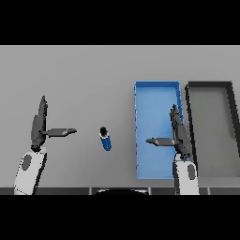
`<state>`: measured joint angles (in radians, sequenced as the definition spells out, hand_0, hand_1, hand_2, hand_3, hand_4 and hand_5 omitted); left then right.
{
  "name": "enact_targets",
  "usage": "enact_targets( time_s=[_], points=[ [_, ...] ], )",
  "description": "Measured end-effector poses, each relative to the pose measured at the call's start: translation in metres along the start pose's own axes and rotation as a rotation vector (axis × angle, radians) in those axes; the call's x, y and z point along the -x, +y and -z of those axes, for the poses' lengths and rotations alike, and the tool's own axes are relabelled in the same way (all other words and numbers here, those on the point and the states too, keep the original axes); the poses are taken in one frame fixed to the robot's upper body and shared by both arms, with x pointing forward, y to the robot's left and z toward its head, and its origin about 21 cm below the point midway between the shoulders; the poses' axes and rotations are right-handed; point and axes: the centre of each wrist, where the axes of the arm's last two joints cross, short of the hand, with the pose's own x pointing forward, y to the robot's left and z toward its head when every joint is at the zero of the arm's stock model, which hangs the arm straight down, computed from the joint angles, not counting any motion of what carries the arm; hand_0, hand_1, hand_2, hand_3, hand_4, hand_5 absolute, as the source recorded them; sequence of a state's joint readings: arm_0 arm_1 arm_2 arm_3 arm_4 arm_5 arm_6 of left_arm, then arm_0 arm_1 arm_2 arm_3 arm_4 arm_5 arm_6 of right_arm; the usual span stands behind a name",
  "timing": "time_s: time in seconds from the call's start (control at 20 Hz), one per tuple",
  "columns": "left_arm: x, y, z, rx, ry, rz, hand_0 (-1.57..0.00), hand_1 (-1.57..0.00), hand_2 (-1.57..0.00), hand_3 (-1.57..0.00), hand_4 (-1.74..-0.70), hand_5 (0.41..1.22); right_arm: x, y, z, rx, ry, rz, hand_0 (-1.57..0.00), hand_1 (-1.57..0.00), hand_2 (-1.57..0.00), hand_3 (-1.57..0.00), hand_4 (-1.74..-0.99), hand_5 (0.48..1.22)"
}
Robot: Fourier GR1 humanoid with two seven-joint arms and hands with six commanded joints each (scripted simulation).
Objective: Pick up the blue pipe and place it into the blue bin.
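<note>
Pipe (106, 139) lies free on table (84, 75), at 9 o'clock from blue bin (157, 85). Left hand (39, 126) at pipe's 9 o'clock, right hand (180, 135) over bin; both fingers straight, holding nothing. Risk: round pipe rolls if touched sideways; dark bin (210, 86) at 3 o'clock is wrong target.

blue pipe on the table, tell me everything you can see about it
The blue pipe is a short, stubby cylinder, blue along most of its body with a dark end pointing away from the robot. It lies on the grey table, tilted slightly from the view's vertical, between the left hand and the blue bin, left of the bin and apart from it. Nothing touches it but the table; neither hand holds it. Its material cannot be told.
</note>
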<state>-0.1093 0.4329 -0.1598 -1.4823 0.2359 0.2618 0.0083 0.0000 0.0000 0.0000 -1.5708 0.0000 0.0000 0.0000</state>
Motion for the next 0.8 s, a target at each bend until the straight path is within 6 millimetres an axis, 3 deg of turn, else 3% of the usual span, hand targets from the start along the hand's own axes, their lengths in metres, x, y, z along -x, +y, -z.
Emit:
enact_targets(
  time_s=[0.3,0.35,0.45,0.7,0.8],
  points=[
    [-0.002,-0.003,0.001,-0.002,-0.012,0.000,0.00,0.00,0.00,0.00,-0.97,0.594,0.000,-0.001,0.004,0.000,0.010,0.005,0.00,0.00,0.00,0.00,-1.210,0.594],
    [-0.002,0.007,-0.004,0.149,-0.062,0.076,0.00,0.00,0.00,0.00,-0.97,0.595,-0.005,-0.013,-0.002,-0.056,-0.069,-0.151,0.00,0.00,0.00,0.00,-1.206,0.592],
    [-0.002,0.025,-0.003,0.293,-0.062,0.153,0.00,0.00,0.00,0.00,-0.97,0.596,-0.011,-0.016,-0.011,-0.129,-0.119,-0.291,0.00,0.00,0.00,0.00,-1.195,0.588],
    [-0.009,0.026,-0.005,0.416,-0.106,0.168,0.00,0.00,0.00,0.00,-0.97,0.590,-0.015,-0.016,-0.019,-0.158,-0.104,-0.357,0.00,0.00,0.00,0.00,-1.182,0.583],
    [-0.010,0.026,-0.015,0.480,-0.133,0.165,0.00,0.00,0.00,0.00,-0.98,0.583,-0.019,-0.016,-0.017,-0.161,-0.109,-0.359,0.00,0.00,0.00,0.00,-1.187,0.579]
  ],
)
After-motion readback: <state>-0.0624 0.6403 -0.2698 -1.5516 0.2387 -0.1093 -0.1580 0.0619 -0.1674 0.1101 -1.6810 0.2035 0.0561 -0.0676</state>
